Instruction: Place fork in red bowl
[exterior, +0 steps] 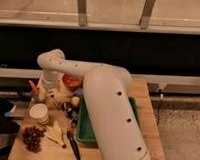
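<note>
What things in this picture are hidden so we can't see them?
Camera view:
- Fork: too small and blurred, lost among the clutter.
- Red bowl: right part behind the arm.
- Tray: mostly covered by the arm.
- Tool: left of the bowl, under the wrist, blurred.
</note>
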Controlling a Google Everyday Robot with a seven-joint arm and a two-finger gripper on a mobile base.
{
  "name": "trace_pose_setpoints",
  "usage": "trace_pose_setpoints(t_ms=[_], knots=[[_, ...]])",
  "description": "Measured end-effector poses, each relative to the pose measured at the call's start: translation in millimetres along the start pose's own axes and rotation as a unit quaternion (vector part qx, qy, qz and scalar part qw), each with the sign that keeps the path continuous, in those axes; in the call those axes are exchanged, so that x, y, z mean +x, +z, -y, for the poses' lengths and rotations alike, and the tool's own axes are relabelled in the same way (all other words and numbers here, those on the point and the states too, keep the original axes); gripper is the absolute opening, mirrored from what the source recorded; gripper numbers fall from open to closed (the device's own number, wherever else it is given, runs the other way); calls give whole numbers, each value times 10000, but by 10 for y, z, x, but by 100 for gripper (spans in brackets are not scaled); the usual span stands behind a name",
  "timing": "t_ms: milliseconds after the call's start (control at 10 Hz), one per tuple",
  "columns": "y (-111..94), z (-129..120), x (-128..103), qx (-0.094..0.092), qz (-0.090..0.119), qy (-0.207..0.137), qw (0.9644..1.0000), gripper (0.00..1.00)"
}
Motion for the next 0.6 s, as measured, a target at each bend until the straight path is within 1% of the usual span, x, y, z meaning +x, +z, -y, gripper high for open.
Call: trace_pose_setpoints(t_ms=[100,200,300,500,600], knots=[[42,-89,-74,56,-22,-53,10000,74],[54,-95,-71,53,-33,-41,10000,74],[46,-39,-45,100,-60,-13,9999,74],[57,-86,-66,80,-55,-36,9999,74],[61,-48,-79,99,-69,0,9999,74]])
